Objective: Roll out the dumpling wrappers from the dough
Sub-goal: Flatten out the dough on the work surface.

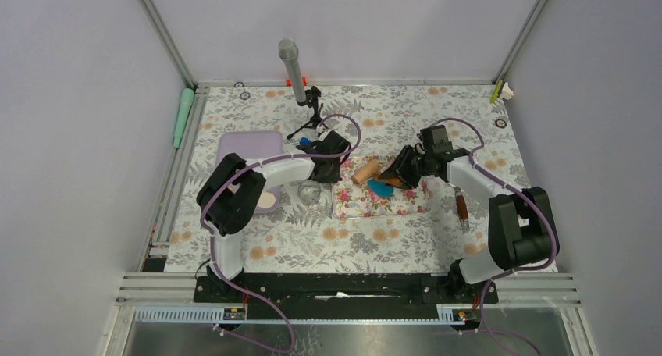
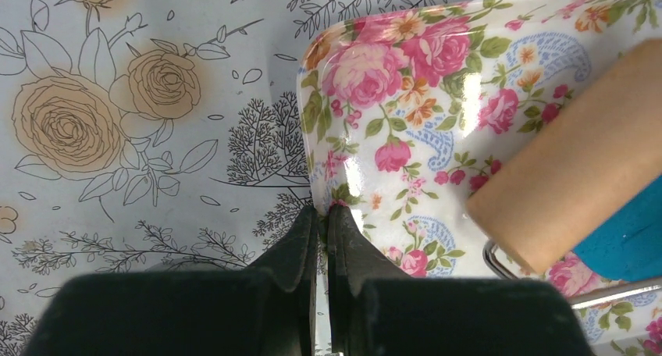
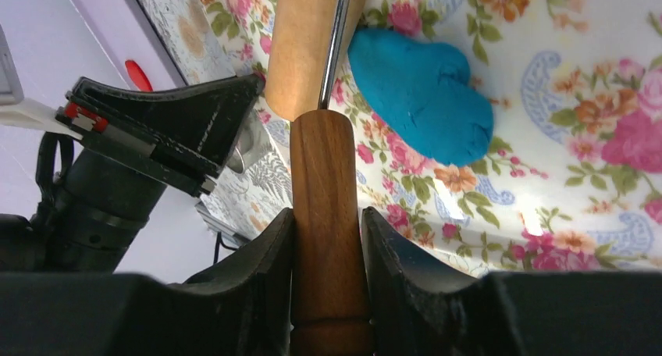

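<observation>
While the dough (image 1: pixel 381 187) lies as a thick blue lump on the floral mat (image 1: pixel 382 206), just beside the roller's drum (image 1: pixel 365 171), the overhead view suggests the main risk: a stroke could shove the lump or drag the mat over the tablecloth (image 1: pixel 265 247) instead of flattening anything; the left arm folds at the elbow to bring the left gripper (image 1: pixel 332 175) to the mat's left edge, and the right arm reaches in from the right with the right gripper (image 1: pixel 402 172) at the roller. From the left wrist, the left gripper (image 2: pixel 322 211) points down with its jaws together right at the mat's rim, so a slip off that glossy edge would free the mat; whether it pinches or only presses I cannot tell. From the right wrist, the right gripper (image 3: pixel 328 215) is clamped on the dark wooden handle (image 3: pixel 324 161), which could twist in that narrow grip under load; the drum sits beside the dough, no wrappers formed yet
</observation>
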You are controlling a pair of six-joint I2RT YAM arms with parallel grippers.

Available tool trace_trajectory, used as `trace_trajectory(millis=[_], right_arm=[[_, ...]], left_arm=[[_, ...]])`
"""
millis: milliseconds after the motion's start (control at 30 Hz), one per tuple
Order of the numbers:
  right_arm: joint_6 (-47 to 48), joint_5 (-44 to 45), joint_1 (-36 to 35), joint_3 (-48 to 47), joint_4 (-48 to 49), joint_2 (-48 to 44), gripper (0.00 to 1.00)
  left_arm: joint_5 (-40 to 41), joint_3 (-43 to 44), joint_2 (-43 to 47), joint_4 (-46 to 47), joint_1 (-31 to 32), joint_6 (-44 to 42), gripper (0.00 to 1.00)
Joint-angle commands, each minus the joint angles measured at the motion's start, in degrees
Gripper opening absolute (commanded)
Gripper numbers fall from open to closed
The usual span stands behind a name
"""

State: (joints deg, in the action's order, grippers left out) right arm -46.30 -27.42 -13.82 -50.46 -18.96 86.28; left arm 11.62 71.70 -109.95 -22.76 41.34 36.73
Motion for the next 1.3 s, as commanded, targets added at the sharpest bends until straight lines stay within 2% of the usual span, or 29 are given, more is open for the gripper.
trace_trajectory(millis=[0,200,333,500,667,833,1133,1267], right_arm=[[0.7,17.2,0.5,3.9,-10.5,4.0,0.0],[3.0,15.5,-1.0,-9.1,-19.8,-4.6,0.0],[4.0,18.1,-1.1,-14.1,-24.9,-10.1,0.0],[3.4,18.0,-1.0,-8.2,-26.2,-13.1,0.0],[-0.9,12.8,-1.0,2.2,-20.7,-14.8,0.0],[-3.0,13.2,-0.9,7.6,-18.0,-13.6,0.0],[-1.6,15.3,-0.6,7.0,-16.0,-7.3,0.0],[-0.3,11.1,-0.6,-0.1,-17.4,-8.3,0.0]], left_arm=[[-3.0,-1.9,0.6,-5.3,1.3,-2.9,0.0],[-2.2,-1.4,-0.1,-6.3,1.3,-2.2,0.0],[-2.2,-0.6,-1.0,-7.0,1.3,-1.9,0.0],[-2.2,-0.6,-1.0,-7.2,1.3,-1.7,0.0],[-2.0,-0.9,-0.6,-7.3,1.3,-2.0,0.0],[-2.0,-1.6,-0.3,-6.8,1.3,-1.6,0.0],[-1.9,-2.1,0.5,-6.3,1.3,-1.4,0.0],[-2.3,-2.3,0.3,-6.2,1.3,-1.2,0.0]])
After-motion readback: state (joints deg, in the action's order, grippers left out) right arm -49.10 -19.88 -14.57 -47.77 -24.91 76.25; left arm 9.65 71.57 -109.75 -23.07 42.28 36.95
